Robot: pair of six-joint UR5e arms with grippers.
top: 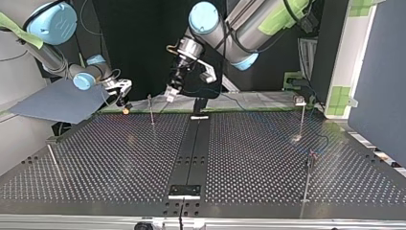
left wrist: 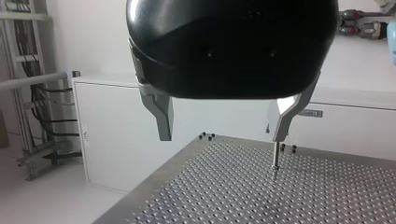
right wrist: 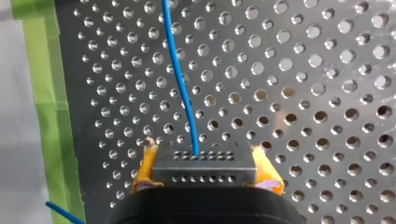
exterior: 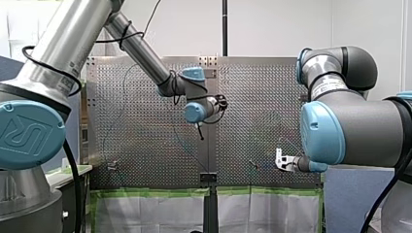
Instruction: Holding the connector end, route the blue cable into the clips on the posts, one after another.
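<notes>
Several posts (top: 151, 109) stud table (top: 119, 158); connector (right wrist: 204, 165) trails blue cable (right wrist: 180, 79) beside green tape (right wrist: 51, 116).

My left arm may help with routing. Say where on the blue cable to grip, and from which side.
Probably the straight run of the blue cable just ahead of the connector, which my right end effector clamps by its sides. Come from above the perforated table, straddling it: nothing crowds it there.

Blue cable (right wrist: 180, 79), grey connector (right wrist: 204, 163) dotted with tiny holes, yellow pads (right wrist: 145, 165), silver table (right wrist: 303, 93) spotted all over with round holes, green tape (right wrist: 44, 70) along the table's edge, black left gripper (left wrist: 222, 137) with grey fingers (left wrist: 161, 112) above the table.
</notes>
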